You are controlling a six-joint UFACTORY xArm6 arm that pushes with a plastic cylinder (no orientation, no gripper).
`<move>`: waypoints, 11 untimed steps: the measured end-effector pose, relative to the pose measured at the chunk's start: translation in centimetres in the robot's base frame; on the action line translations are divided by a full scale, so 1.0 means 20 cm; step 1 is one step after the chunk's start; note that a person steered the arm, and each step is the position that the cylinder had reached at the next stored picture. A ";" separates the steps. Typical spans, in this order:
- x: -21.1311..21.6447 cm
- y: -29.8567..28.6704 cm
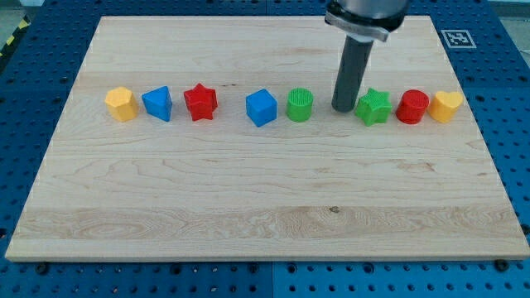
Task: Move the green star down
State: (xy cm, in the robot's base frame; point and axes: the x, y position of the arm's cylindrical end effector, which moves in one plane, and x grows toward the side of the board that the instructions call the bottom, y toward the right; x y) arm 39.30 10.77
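A wooden table (265, 207) lies on a blue perforated base (513, 124), with eight blocks in one row across its upper half, running from the left edge toward the right edge: yellow block (121, 103), blue block (157, 103), red star (200, 102), blue cube (261, 108), green cylinder (300, 105), green star (374, 107), red cylinder (412, 108), yellow heart (445, 107). The green star sits in the right part of the row, just beside the red cylinder, which in turn touches or nearly touches the yellow heart. The dark rod descends from the top edge; my tip (343, 110) rests on the table between the green cylinder and the green star, close against the star's left side. The arm carries no gripper, so nothing is grasped. A black-and-white fiducial tag (456, 37) marks the top right corner; no readable writing or brand appears.
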 end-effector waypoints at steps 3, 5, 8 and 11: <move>-0.08 0.19; -0.11 0.23; 0.42 0.27; 0.68 0.00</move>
